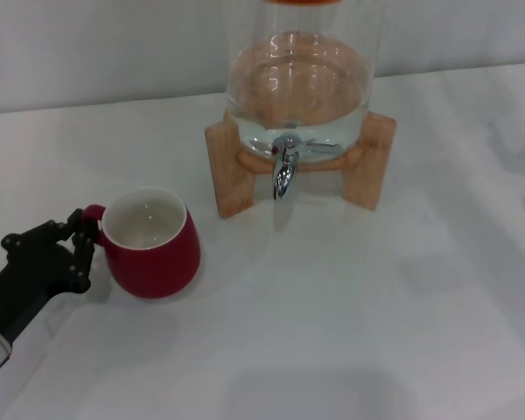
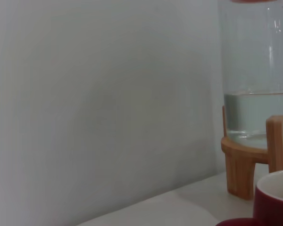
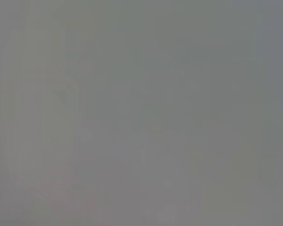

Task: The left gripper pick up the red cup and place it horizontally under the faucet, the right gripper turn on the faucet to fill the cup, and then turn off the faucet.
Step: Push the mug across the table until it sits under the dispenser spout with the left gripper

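- Your left pincer (image 1: 86, 238) sits at the red cup's (image 1: 153, 245) handle, fingers either side; they clamp it.
- The faucet (image 1: 284, 171) stands well beyond.
- Right pincer unseen; no writing legible.

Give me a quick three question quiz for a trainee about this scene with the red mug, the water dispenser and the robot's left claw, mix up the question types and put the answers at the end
1. True or false: the red cup already stands directly under the faucet.
2. Multiple choice: the left gripper is at the cup's
A. rim on the faucet side
B. handle
C. inside
3. Fill in: the glass dispenser sits in a ______ stand.

Key
1. False: the cup stands upright on the table, off to the robot's left of the faucet and nearer the robot.
2. B: its fingers are at the small loop handle.
3. Wooden.
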Controlling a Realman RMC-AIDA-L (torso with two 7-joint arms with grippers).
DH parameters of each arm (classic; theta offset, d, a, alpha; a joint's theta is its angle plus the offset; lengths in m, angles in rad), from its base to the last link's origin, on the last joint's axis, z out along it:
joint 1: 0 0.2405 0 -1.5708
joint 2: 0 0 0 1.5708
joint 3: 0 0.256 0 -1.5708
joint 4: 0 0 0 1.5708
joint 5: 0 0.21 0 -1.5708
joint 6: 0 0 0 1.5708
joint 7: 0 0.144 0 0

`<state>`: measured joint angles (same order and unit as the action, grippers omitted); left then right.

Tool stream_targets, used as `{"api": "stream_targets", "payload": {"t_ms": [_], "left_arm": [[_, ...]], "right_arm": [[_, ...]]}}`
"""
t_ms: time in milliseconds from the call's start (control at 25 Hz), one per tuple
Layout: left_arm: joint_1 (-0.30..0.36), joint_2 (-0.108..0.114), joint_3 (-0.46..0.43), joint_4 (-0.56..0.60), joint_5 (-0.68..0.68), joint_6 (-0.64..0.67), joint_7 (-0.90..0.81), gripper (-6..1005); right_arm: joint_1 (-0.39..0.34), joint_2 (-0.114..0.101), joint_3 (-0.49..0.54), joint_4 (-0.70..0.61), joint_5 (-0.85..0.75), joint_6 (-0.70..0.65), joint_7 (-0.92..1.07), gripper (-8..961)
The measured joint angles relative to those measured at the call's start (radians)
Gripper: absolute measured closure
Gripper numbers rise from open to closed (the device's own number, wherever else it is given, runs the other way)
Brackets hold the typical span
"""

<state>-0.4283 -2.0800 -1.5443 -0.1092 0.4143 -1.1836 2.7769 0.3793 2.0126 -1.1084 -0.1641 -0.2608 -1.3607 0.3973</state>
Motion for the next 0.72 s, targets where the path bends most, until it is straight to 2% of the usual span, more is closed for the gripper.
{"api": "stream_targets", "payload": {"t_ms": [360,720], "left_arm": [[-0.050,0.000,0.037,-0.028,0.000,0.082,-0.001,896],[-0.070,-0.007,0.070,-0.047,0.000,0.092,0.000,895]], "right_arm": [[0.002,0.000,-0.018,-0.003,0.000,-0.001,0.000,234],[0.003,0.000,-0.019,-0.003,0.000,-0.001,0.000,235]]}}
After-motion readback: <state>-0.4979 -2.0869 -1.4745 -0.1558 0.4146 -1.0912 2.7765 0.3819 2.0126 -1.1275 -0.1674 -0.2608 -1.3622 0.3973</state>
